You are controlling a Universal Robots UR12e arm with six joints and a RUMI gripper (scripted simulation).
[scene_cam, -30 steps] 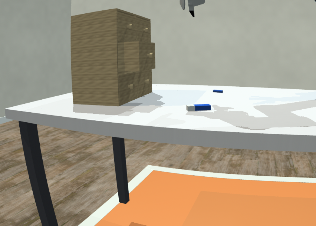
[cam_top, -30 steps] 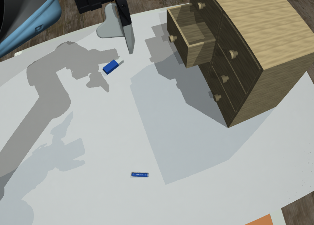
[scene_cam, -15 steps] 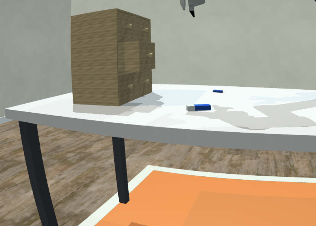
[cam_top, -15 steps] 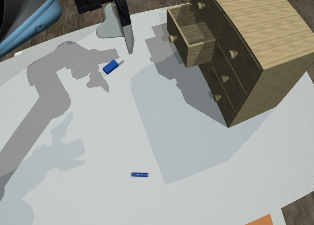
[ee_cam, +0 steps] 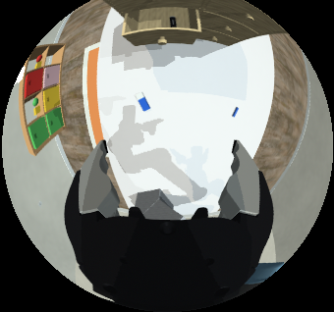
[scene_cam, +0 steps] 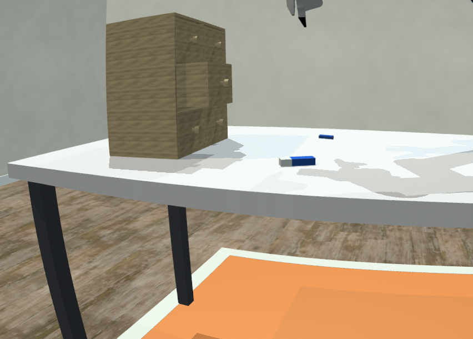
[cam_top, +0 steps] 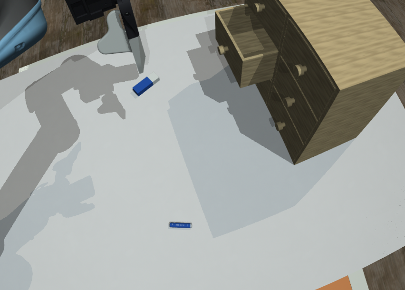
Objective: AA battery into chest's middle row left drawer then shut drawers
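Note:
The blue AA battery [cam_top: 180, 225] [scene_cam: 326, 136] [ee_cam: 235, 112] lies on its side on the white table. The wooden chest [cam_top: 354, 33] [scene_cam: 141, 86] stands upright. Its middle-row left drawer [cam_top: 233, 57] [scene_cam: 197, 84] is pulled well out, with its inside showing from above. In the wrist view a small black object [ee_cam: 173, 22] lies in that drawer. The other drawers look shut; the lower left one is hidden in the top view but looks shut in the exterior view. My gripper [scene_cam: 297, 20] [ee_cam: 169, 139] is open and empty, high above the table, in front of the chest and away from the battery.
A blue and white eraser [cam_top: 143, 85] [scene_cam: 302, 160] [ee_cam: 142, 102] lies on the table in front of the open drawer, away from the battery. An orange mat [scene_cam: 244, 307] [ee_cam: 94, 96] lies on the floor. A shelf with coloured bins stands beyond the table in the wrist view.

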